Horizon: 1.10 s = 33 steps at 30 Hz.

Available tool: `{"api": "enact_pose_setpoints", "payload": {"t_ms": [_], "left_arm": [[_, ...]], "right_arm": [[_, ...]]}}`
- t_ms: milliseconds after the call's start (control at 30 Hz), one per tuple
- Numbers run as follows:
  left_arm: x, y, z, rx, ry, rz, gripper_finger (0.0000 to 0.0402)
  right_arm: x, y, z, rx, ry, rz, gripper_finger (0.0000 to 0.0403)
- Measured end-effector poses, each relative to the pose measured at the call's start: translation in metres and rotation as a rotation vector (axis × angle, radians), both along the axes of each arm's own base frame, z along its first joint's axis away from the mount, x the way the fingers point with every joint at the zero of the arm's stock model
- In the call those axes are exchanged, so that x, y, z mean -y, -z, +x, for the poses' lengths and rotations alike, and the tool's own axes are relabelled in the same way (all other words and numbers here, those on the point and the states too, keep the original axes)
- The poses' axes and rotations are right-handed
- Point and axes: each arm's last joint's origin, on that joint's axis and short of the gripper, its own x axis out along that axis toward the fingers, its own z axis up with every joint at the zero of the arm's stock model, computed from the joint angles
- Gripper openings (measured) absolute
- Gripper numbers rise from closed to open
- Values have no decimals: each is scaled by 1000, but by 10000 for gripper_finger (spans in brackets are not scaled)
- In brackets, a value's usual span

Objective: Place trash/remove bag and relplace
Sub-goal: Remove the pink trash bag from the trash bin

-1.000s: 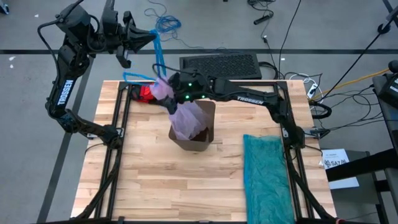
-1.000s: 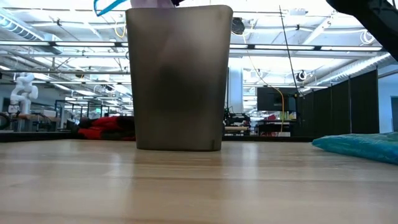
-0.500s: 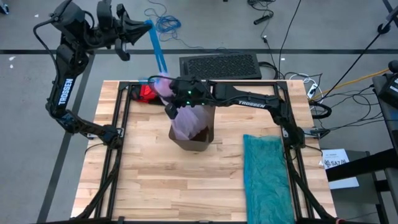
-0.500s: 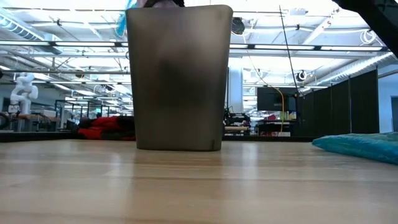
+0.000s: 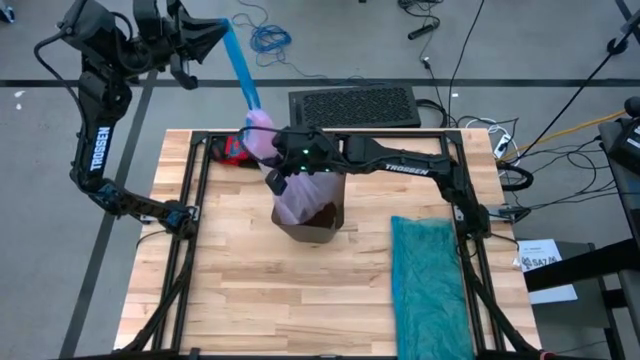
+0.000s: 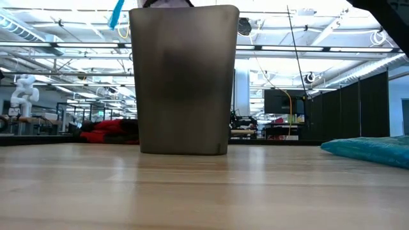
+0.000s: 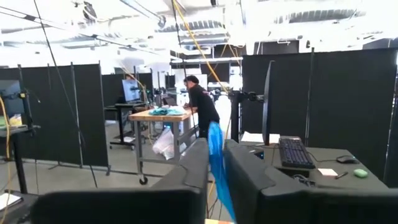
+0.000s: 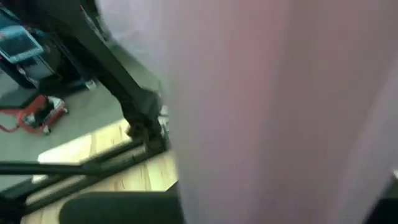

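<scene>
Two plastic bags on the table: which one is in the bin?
The pale lilac-pink bag, gathered at its top by the right gripper. The teal-green bag lies flat on the table's right side, untouched.

The left arm rises tall from its base at the counter's left edge, elbow high, and its left gripper [image 5: 205, 38] is lifted beyond the far edge, jaws pinched together. The right arm reaches low across the counter from the right side, its right gripper [image 5: 283, 160] near the middle, jaws clamped.
</scene>
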Motion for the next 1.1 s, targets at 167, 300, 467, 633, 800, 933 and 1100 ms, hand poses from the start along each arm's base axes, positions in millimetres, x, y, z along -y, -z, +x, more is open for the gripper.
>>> {"api": "enact_pose_setpoints", "payload": {"t_ms": [167, 300, 467, 633, 800, 933, 1100], "left_arm": [[2, -1, -1, 2, 4, 1, 114], [4, -2, -3, 13, 2, -18, 157], [11, -6, -8, 42, -32, 2, 183], [20, -13, -15, 90, -54, 58, 184], [25, -14, -19, 94, -66, 56, 184], [28, -15, -21, 98, -67, 57, 184], [35, -16, -26, 103, -67, 63, 184]], "right_arm": [[2, -20, -11, 61, 3, -25, 0], [3, -40, -21, 138, 5, -31, 0], [8, -76, -48, 237, 62, -109, 0], [27, -107, -84, 250, 205, -248, 0], [50, -130, -130, 162, 381, -388, 0], [64, -139, -174, 0, 553, -437, 0], [77, -124, -216, -240, 620, -309, 0]]}}
